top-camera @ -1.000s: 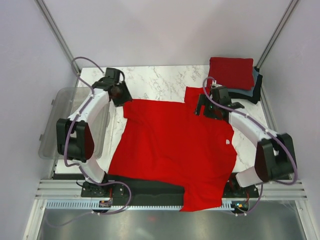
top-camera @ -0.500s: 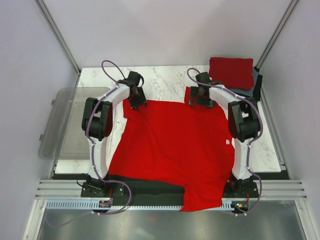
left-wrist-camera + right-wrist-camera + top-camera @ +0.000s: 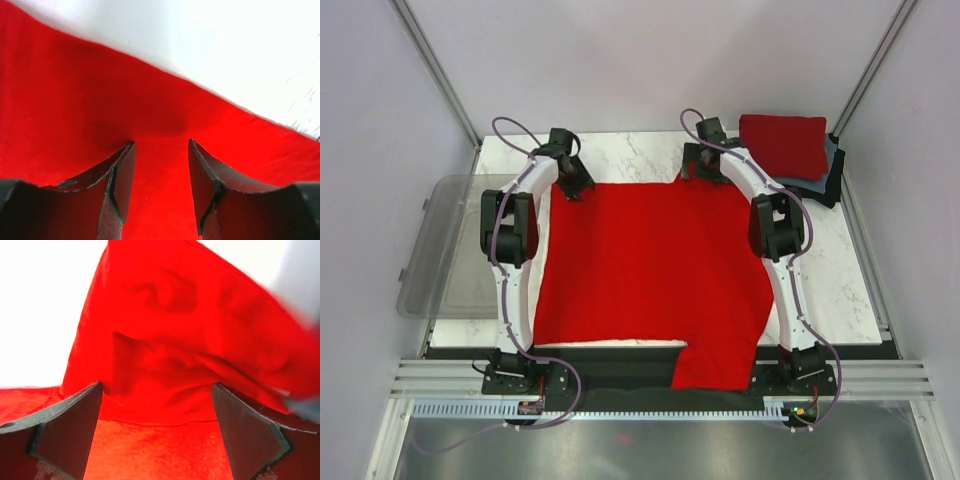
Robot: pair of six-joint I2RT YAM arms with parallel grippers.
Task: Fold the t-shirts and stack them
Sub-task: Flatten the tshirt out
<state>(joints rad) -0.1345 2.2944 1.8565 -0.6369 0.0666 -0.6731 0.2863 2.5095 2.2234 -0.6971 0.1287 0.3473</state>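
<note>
Item: red t-shirt [image 3: 650,270], spread flat; light, limp, likely slippery. Both left gripper [image 3: 161,145] and right gripper [image 3: 156,386] gape. Pinch edge lying between jaws.

Red t-shirt [image 3: 650,270] — matt cloth; table [image 3: 640,158] — smooth marble-look.

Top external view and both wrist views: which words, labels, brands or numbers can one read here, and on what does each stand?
No text can be read in any view.
The spread red t-shirt: plain cloth, no print or label showing.
The folded stack: no print showing.
The clear bin: no marking visible.
</note>
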